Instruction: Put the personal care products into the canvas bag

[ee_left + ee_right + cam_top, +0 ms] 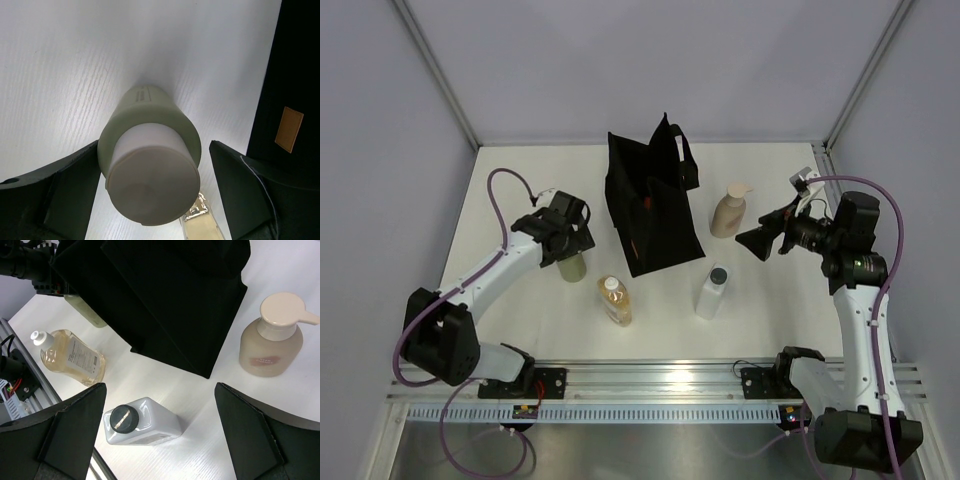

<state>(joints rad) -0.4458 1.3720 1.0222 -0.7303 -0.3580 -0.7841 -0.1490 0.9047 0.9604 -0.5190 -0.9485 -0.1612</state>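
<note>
A pale olive bottle [572, 266] [150, 165] stands upright left of the black canvas bag [650, 215] [295, 75] [165, 295]. My left gripper [565, 245] [154, 150] is open and straddles the bottle's top, the left finger close against it and a small gap on the right. An amber bottle [615, 300] [70, 357] stands in front of the bag. A white bottle with a black cap [712, 290] [142, 422] and a beige pump bottle [729, 212] [272, 340] stand to the bag's right. My right gripper [760, 240] [160, 390] hangs open above them, holding nothing.
The bag stands upright at mid-table with its handles up. An aluminium rail [650, 375] runs along the near edge. Enclosure walls and corner posts [440, 75] close in the sides and back. Purple cables [500, 185] loop off both arms.
</note>
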